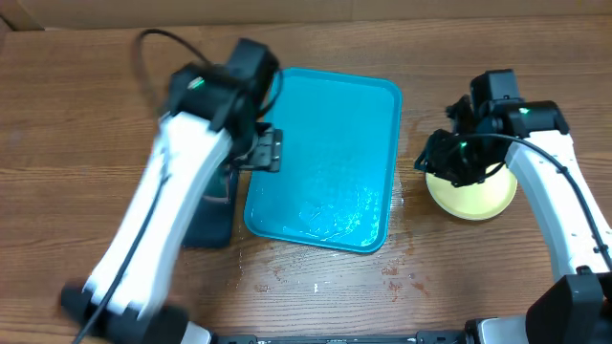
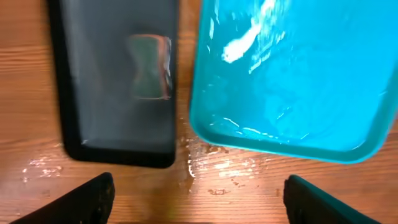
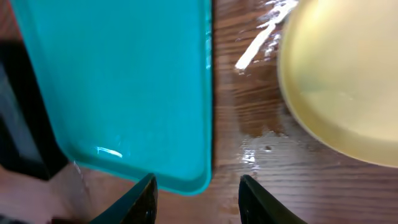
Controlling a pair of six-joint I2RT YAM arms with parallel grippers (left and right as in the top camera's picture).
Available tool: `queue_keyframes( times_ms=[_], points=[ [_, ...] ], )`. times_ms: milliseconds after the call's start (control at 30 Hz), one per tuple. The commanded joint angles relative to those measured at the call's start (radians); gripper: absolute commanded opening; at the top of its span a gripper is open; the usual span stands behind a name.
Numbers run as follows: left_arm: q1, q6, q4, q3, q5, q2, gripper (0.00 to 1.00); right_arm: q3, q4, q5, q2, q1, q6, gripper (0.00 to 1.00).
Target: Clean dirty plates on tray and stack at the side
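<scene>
both the left claw and right claw hang released; the right could shove the plates across the wet tabletop.

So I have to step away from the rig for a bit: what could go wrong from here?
Water lies on the table between the tray and the yellow-green plate; a nudged plate may slide.
The right gripper, open, hangs close to that plate, so a sideways move could clip it.
The left gripper, open, hovers by the near rims of the tray and the black tray; a low pass might catch one.
</scene>
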Motion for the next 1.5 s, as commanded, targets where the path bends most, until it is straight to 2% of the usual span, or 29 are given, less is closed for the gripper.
queue_keyframes(
  times_ms=[0,33,67,167,300,333,400,433,500,1467],
  points=[
    [0.012,-0.059,-0.016,0.01,-0.077,-0.266,0.93,0.003,0.037,-0.042,-0.079,0.051,-0.058,0.44],
    [0.012,-0.062,-0.016,0.01,-0.08,-0.323,0.99,0.003,0.058,-0.042,-0.105,0.065,-0.053,0.42],
    [0.012,-0.082,-0.013,0.01,-0.095,-0.43,1.0,0.003,0.1,-0.042,-0.171,0.094,-0.046,0.41],
    [0.011,-0.087,-0.008,0.01,-0.109,-0.558,1.0,0.003,0.164,-0.037,-0.283,0.14,-0.039,0.37],
    [0.011,-0.087,-0.018,0.01,-0.106,-0.668,1.0,0.003,0.211,-0.034,-0.415,0.197,-0.027,0.4],
    [0.011,-0.086,-0.022,0.01,-0.103,-0.682,1.0,0.003,0.215,-0.034,-0.439,0.21,-0.027,0.45],
    [0.011,-0.086,-0.032,0.01,-0.102,-0.695,1.0,0.003,0.216,-0.034,-0.472,0.228,-0.027,0.62],
    [0.011,-0.086,-0.034,0.01,-0.102,-0.695,1.0,0.003,0.213,-0.035,-0.481,0.233,-0.027,0.73],
    [0.011,-0.087,-0.034,0.01,-0.102,-0.692,1.0,0.003,0.202,-0.035,-0.493,0.237,-0.027,1.0],
    [0.011,-0.087,-0.037,0.01,-0.101,-0.686,1.0,0.003,0.182,-0.035,-0.454,0.237,-0.016,0.99]
  ],
)
